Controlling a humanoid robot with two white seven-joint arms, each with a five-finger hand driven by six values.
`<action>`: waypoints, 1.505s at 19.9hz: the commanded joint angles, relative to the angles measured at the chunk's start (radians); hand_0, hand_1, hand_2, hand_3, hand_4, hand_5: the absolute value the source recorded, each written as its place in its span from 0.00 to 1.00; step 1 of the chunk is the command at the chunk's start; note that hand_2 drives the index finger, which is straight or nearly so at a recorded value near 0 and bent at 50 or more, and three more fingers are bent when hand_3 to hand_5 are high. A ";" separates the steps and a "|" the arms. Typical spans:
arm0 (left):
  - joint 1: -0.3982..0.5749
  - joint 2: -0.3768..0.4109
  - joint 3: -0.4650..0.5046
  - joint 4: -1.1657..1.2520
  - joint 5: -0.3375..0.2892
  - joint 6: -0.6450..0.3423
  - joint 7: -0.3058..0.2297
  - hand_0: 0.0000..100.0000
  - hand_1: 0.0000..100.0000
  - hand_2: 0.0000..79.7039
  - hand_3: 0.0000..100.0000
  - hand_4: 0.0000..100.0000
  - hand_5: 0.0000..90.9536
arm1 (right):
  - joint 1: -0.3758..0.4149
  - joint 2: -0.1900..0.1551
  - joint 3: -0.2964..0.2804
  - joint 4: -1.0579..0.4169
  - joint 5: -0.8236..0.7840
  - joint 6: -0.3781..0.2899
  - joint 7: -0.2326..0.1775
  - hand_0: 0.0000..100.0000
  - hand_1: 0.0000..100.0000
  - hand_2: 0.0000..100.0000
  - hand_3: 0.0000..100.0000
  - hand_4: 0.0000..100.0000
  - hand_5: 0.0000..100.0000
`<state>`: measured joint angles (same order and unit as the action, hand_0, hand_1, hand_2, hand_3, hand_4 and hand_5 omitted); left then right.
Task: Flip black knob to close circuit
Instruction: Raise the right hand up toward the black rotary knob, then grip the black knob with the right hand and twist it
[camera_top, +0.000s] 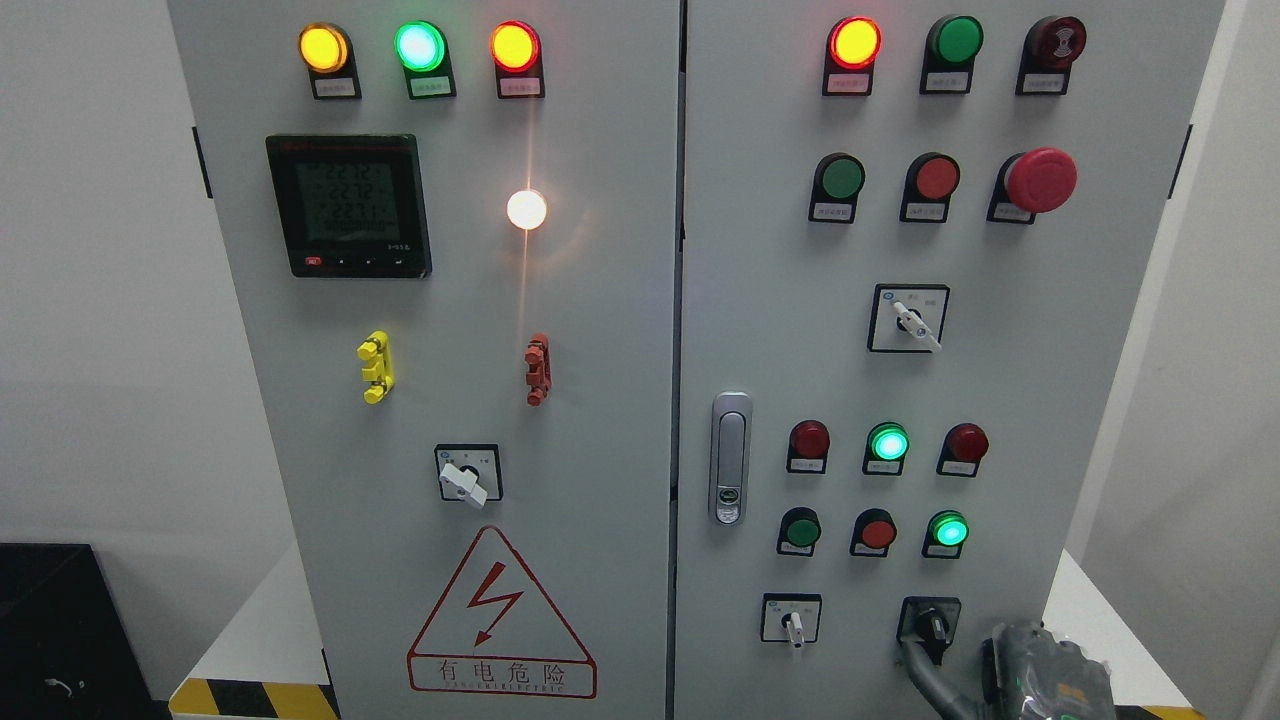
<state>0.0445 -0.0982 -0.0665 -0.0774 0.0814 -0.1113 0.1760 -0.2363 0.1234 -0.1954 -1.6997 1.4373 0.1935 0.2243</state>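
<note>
The right hand (1040, 672) showed at the bottom edge, right of the middle, as a grey, glossy bulk low against the cabinet; whether its fingers were spread or curled could not be told. A grey cable (925, 680) reached up from the bottom edge and ended just below the black knob (934, 627), touching it or nearly so. The knob sat in a black square plate at the lower right of the right door (1000, 380), its handle pointing down. Just to its left was a white-handled selector switch (792, 620), also pointing down.

Above these stood two rows of small round lamps, with two lit green ones (888, 443) at the middle of the upper row and the right of the lower. Higher up was a large red mushroom button (1040, 180). A silver door latch (731, 458) lay near the seam between the doors.

The left door (450, 350) carried a dark digital meter (348, 205), a glowing white lamp (526, 209) and a red triangular electrical warning sign (500, 615). The grey cabinet stood on a white platform (265, 630) edged with yellow-and-black stripes, with plain pale walls (100, 300) on either side.
</note>
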 joint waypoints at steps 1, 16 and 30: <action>0.000 0.000 -0.001 0.001 0.000 -0.001 -0.001 0.12 0.56 0.00 0.00 0.00 0.00 | 0.000 -0.002 -0.029 0.008 0.000 -0.002 -0.002 0.00 0.00 0.90 1.00 1.00 1.00; 0.000 0.000 0.001 0.001 0.000 -0.001 -0.001 0.12 0.56 0.00 0.00 0.00 0.00 | 0.000 -0.002 -0.052 0.008 -0.003 -0.005 -0.016 0.00 0.00 0.90 1.00 1.00 1.00; 0.000 0.000 0.001 -0.001 0.000 -0.001 -0.001 0.12 0.56 0.00 0.00 0.00 0.00 | 0.000 -0.002 -0.067 0.006 -0.008 -0.008 -0.016 0.00 0.00 0.89 1.00 1.00 1.00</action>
<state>0.0445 -0.0982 -0.0662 -0.0776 0.0813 -0.1112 0.1754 -0.2362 0.1217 -0.2306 -1.6926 1.4328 0.1829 0.2074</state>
